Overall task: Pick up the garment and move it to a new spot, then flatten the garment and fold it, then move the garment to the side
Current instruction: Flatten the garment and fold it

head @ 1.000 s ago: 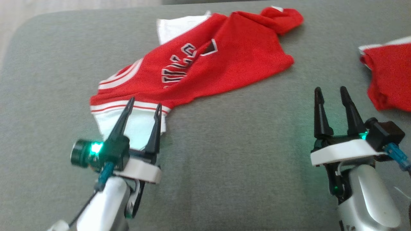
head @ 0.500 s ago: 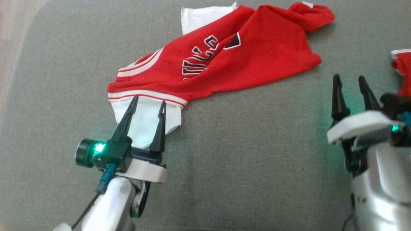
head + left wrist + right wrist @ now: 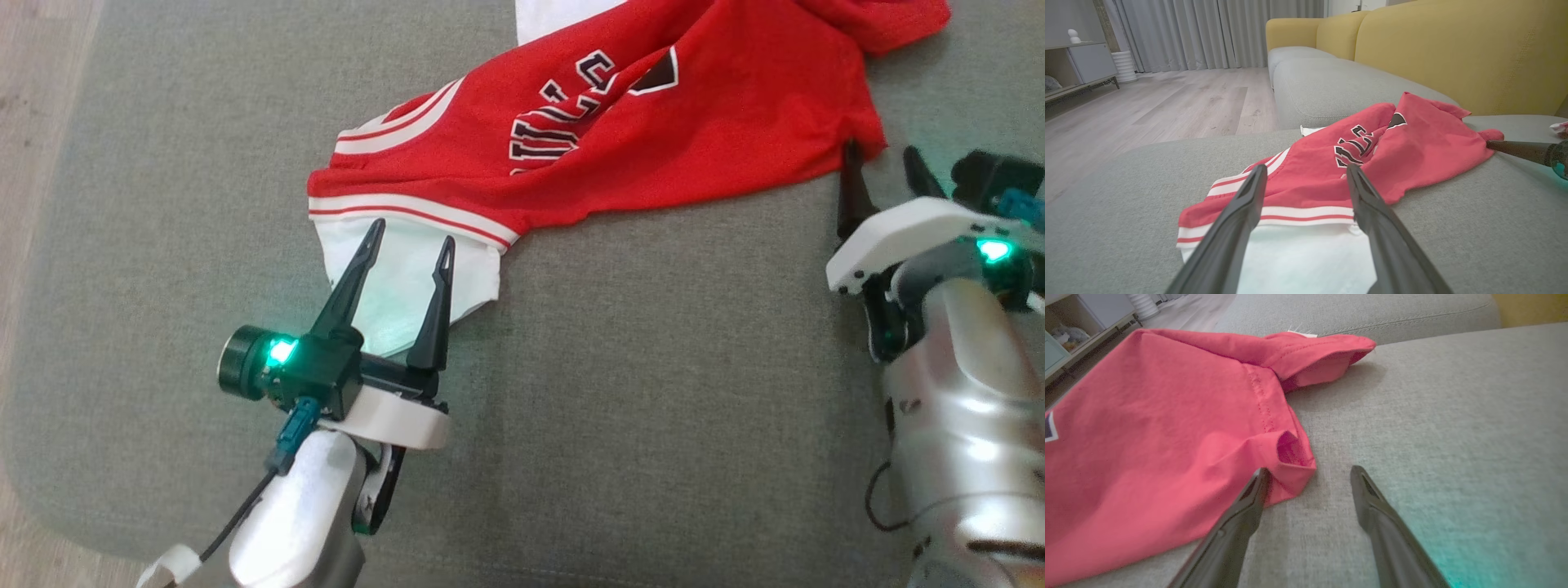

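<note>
Garment [image 3: 620, 122] lies rumpled on the grey sofa seat [image 3: 653, 392], slanting from its white end at the near left to a red corner at the far right; both grippers are at it and neither has hold. Your left gripper [image 3: 412, 232] stands spread wide, fingers over the white panel [image 3: 392, 286], just short of the striped band; your right gripper [image 3: 880, 151] is spread too, one finger at the red corner [image 3: 1290, 461], the other over bare seat. This looks like the pick-up, so make it count. On the left, go down until the tips press into the cushion and bite well inside the white cloth, not at its edge, or it may slip out on the lift; on the right, shift a touch toward the cloth so the corner sits between the fingers, since now it lies by one finger alone. Close both together, then raise both at one pace so the cloth hangs between them rather than dragging; mind the folded layers in the middle, they may come up bunched.
</note>
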Robot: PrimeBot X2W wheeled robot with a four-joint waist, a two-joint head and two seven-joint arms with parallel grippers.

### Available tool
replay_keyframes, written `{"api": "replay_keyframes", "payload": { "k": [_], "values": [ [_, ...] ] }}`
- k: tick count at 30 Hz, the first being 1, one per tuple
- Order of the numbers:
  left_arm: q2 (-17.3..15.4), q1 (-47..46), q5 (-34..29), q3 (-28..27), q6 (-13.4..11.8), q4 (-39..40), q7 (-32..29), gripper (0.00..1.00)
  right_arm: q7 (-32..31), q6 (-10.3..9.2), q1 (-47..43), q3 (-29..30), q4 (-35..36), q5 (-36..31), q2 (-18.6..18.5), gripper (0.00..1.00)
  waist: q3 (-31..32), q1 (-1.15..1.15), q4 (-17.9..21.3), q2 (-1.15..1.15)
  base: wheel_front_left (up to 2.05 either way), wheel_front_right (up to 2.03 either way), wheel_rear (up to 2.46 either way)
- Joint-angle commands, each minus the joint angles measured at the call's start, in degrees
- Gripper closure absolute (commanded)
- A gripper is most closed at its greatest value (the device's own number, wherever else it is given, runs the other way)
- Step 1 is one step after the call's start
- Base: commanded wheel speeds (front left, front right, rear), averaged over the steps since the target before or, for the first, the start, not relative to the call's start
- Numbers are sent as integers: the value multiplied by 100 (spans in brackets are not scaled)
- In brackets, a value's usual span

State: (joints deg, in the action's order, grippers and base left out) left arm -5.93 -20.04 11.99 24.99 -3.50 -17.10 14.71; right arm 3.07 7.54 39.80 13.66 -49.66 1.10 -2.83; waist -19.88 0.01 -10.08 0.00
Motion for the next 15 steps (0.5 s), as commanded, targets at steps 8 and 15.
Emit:
{"api": "replay_keyframes", "payload": {
  "k": [8,15],
  "values": [
    [11,-225,-127,-296,39,112,29,0,298,-5,540,1,-682,-659,-5,0,-60,-1,15,0,0,0,0],
    [-9,-90,-144,-415,39,-53,29,0,859,-5,523,-72,-1088,-473,-5,100,226,-1,223,0,0,0,0]
  ]
}}
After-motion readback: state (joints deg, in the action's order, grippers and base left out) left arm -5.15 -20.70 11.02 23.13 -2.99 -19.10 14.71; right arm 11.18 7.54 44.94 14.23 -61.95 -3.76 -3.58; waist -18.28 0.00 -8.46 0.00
